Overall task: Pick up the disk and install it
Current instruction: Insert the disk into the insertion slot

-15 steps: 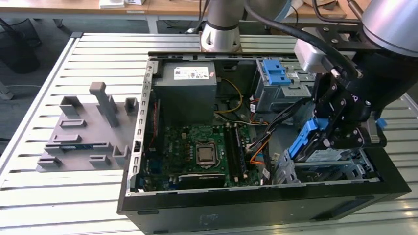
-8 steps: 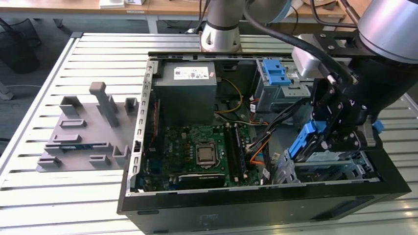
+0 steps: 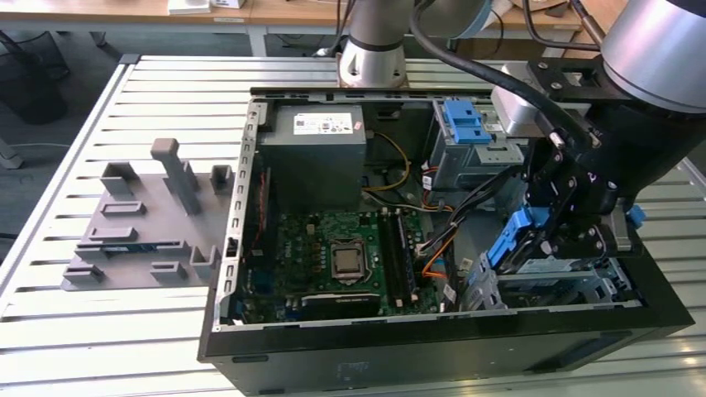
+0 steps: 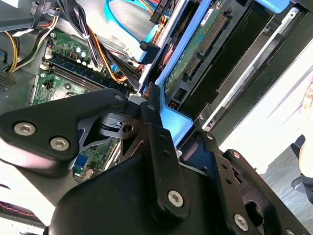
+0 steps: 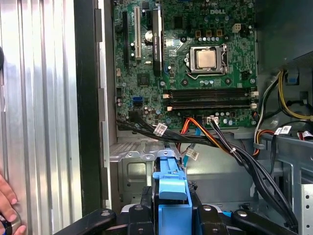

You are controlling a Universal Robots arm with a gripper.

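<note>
The disk [image 3: 511,240], with its blue plastic frame, stands on edge at the exterior view's right, inside the open computer case [image 3: 386,351]. Its lower end meets the metal drive bay [image 3: 557,277] near the case's front corner. My gripper [image 3: 560,241] is shut on the disk from above. In the first wrist view the blue frame [image 5: 170,188] sits clamped between the two black fingers [image 5: 145,201] of my gripper [image 5: 171,205]. In the second wrist view the disk's green circuit-board side [image 4: 200,44] faces the camera, with my gripper [image 4: 176,121] closed on the blue frame.
The grey power supply [image 3: 314,153] and the green motherboard [image 3: 336,256] fill the case's left and middle. Black, orange and blue cables [image 5: 220,142] run close to the bay. A blue-latched cage [image 3: 469,128] sits behind. A grey fixture plate [image 3: 144,223] lies outside. A person's hand [image 5: 6,203] rests beside the case.
</note>
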